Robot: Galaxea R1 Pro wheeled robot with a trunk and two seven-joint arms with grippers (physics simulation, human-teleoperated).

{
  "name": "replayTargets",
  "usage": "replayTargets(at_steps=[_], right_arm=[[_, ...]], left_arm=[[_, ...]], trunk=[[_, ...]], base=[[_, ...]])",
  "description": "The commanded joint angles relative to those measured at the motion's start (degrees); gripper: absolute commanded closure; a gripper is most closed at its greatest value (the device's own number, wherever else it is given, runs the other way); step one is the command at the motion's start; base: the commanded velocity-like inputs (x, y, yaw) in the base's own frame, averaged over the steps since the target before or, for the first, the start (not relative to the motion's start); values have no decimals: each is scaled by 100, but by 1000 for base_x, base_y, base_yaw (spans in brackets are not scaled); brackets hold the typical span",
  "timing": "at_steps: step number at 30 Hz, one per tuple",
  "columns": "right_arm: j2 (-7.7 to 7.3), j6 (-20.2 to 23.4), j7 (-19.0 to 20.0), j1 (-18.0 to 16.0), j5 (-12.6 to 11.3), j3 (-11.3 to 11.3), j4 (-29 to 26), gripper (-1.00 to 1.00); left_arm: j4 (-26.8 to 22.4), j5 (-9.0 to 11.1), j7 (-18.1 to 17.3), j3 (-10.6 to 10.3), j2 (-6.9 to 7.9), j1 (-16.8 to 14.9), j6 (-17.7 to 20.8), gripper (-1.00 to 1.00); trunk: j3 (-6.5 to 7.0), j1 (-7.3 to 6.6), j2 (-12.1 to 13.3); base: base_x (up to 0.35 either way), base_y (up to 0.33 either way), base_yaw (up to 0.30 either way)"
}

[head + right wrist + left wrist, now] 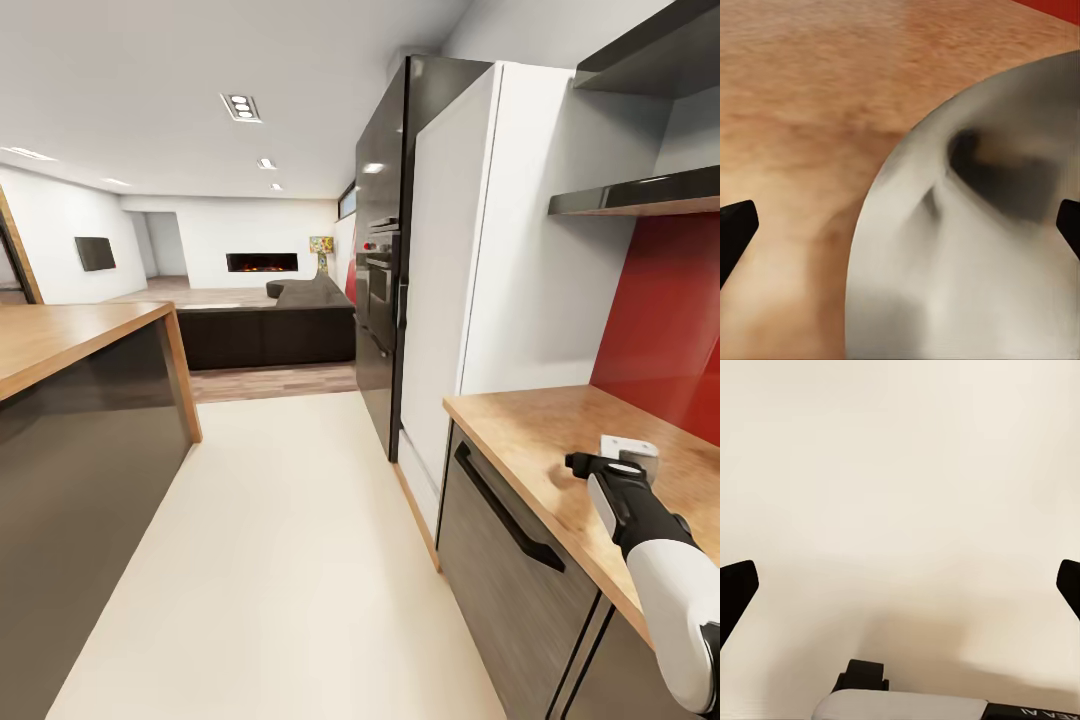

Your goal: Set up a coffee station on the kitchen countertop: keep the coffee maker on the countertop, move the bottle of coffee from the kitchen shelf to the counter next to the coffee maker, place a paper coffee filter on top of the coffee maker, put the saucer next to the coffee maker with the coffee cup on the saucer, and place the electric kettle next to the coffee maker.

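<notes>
The right arm reaches in over the wood-grain surface near its front edge, close to the end that meets the tall white cabinet. The right claw sits low over the wood, and its wrist camera housing shows as a small white shape just beyond it, toward the red back wall.

In the right wrist view the paper coffee filter is a large pale, curved, creased form with a dark hollow in it. It lies close to the camera, with the wood grain of the surface beyond it. The right claw stands wide open, its two black fingertips at opposite borders of the picture. Bare wood separates one tip from the paper, and the paper runs up to the other tip. Whether the filter rests on the wood or is lifted off it cannot be told.

The left claw is also spread wide and holds nothing, with the plain cream floor below it.

Two dark shelves hang above the surface, and glossy grey cabinet fronts with a black handle lie below it. Across the cream floor stands the island block. A black oven tower stands next to the white cabinet, and a dark sofa lies beyond.
</notes>
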Motion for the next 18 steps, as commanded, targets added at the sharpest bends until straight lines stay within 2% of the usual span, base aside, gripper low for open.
replayTargets(at_steps=[1,18], right_arm=[[3,43,-3,-2,55,-11,-9,-100],[3,45,-13,-1,55,-4,-8,-100]], left_arm=[[-11,36,-4,8,-3,2,-4,-100],[-8,36,-4,8,-3,2,-4,-100]], trunk=[[-5,0,-3],[-5,0,-3]], base=[[0,0,0],[45,25,0]])
